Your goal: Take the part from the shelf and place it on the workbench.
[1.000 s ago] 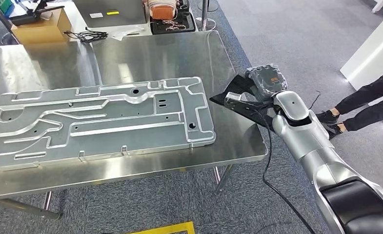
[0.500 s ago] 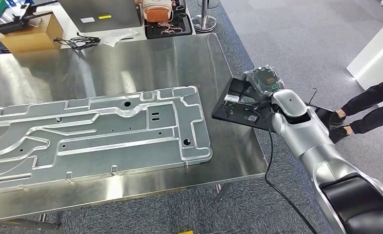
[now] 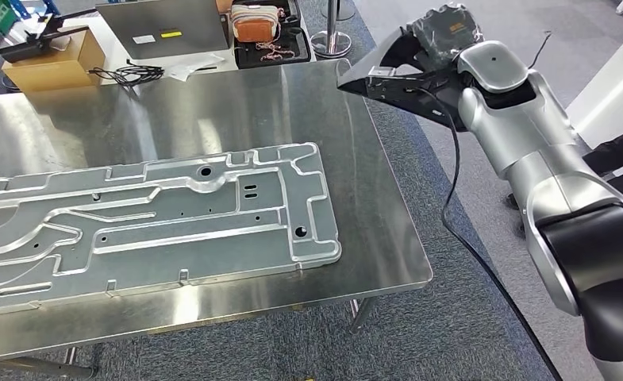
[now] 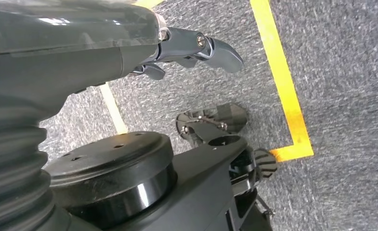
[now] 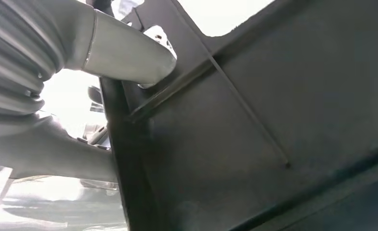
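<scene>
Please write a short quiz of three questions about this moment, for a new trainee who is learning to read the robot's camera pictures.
1. True or false: the black part already lies flat on the steel workbench.
2. Which hand holds the black part?
A. the left hand
B. the right hand
C. a person's hand
3. Fill in: the large machined aluminium plate lies on the ____.

Key
1. False. The part is in the air, tilted, by the workbench's far right corner.
2. B. The left hand hangs over the carpet floor and holds nothing.
3. workbench
</scene>
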You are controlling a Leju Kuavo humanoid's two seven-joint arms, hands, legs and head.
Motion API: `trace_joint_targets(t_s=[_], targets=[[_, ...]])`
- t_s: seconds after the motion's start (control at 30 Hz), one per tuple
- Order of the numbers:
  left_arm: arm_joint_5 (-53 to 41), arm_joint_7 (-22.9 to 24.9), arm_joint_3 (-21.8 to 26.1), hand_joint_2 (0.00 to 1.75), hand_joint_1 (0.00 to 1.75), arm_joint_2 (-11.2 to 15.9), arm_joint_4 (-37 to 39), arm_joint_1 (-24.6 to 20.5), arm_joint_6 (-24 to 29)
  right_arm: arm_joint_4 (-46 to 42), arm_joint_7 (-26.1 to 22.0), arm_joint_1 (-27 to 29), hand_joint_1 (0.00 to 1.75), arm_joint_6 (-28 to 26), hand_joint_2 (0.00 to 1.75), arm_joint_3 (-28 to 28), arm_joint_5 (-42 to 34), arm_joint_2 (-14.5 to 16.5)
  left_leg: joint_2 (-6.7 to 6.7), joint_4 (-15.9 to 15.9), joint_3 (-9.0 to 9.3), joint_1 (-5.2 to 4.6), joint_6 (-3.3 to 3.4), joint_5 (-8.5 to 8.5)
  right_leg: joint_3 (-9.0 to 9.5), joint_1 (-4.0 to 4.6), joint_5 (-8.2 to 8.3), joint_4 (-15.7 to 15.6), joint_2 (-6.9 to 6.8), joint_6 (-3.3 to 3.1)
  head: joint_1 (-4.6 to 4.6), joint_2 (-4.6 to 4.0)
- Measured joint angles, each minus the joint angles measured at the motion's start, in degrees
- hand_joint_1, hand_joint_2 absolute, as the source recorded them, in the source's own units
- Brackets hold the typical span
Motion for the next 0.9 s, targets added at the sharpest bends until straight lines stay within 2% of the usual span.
trace_joint_targets(t_s=[0.17,0.53,0.67,0.8,0.9], targets=[[0.0,-0.2,0.0,1.75,0.0,-0.1,0.0,-0.1,0.5,1.9,-0.3,-2.6,1.75,0.2,1.75,1.1,0.0,1.7,0.01,0.0,0.08,0.0,-0.01,-0.02,0.07,-0.01,0.0,0.0,0.02,0.0,0.0,0.0],[-0.5,-1.6,0.0,1.75,0.0,-0.3,0.0,-0.3,1.0,5.2,-1.1,-4.4,1.75,0.2,1.75,3.9,-2.8,4.9,0.02,0.0,0.13,0.0,0.0,-0.03,0.16,-0.02,0.0,-0.1,0.01,0.01,0.0,0.0],[-1.3,-1.9,0.0,1.75,0.0,-0.4,0.0,-0.4,0.7,6.9,1.9,-4.4,1.75,-0.5,1.75,4.5,-3.7,8.4,0.17,0.0,0.19,0.0,-0.04,-0.06,0.18,-0.07,0.0,0.0,0.21,0.01,0.0,0.0],[-2.0,-2.3,-0.1,1.75,0.0,-0.6,0.0,-0.8,0.8,9.0,3.3,-4.3,1.75,-1.5,1.75,6.4,-1.7,13.2,0.24,0.0,0.24,0.0,-0.07,-0.07,0.18,0.0,-0.01,0.0,0.27,0.0,0.0,0.0],[-1.6,-0.2,0.0,1.75,0.0,-1.8,0.0,-2.3,2.2,10.7,4.4,-4.2,1.75,-2.3,1.75,7.9,-0.6,17.5,0.24,0.0,0.23,-0.01,-0.09,-0.05,0.16,0.03,-0.01,0.0,0.26,-0.02,0.0,0.0]])
